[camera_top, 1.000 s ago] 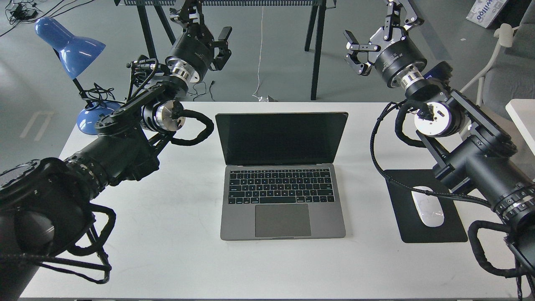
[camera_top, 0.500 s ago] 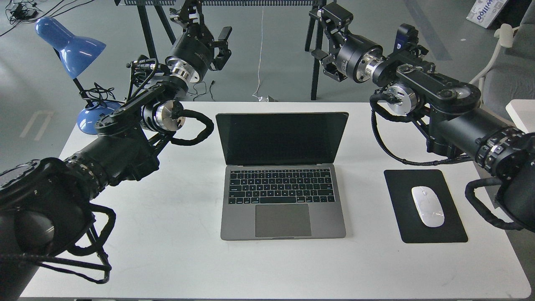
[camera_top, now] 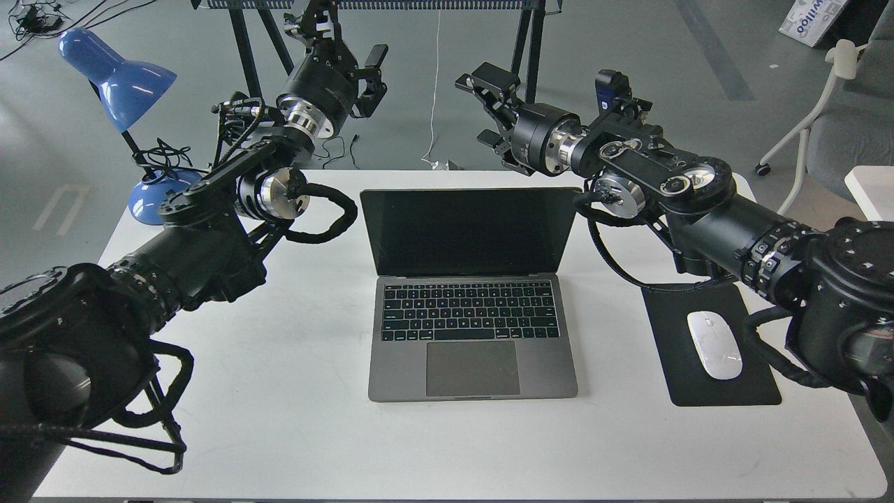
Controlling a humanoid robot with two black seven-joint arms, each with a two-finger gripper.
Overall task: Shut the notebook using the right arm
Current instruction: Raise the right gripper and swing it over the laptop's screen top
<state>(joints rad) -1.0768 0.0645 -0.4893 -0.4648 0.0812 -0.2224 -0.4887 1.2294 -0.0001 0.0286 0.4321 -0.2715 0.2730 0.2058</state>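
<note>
My right arm (camera_top: 670,188) has swung left, behind the notebook (camera_top: 471,293); its lid is still up. Its jaws look released and empty.

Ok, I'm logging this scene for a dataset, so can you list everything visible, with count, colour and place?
notebook: one, space-grey with black keys and dark screen, open at the table's centre.
mouse pad: one, black, right of the notebook.
mouse: one, white, lying on the mouse pad.
desk lamp: one, blue, at the table's far left corner.
table: one, white, under all of these.
trestle legs: black, on the floor behind the table.
chair: one, pale frame with grey seat, far right.
left gripper: black, raised behind the table's left side, fingers apart.
right gripper: black, fingers apart, behind the notebook's upper right corner, not touching the lid.
</note>
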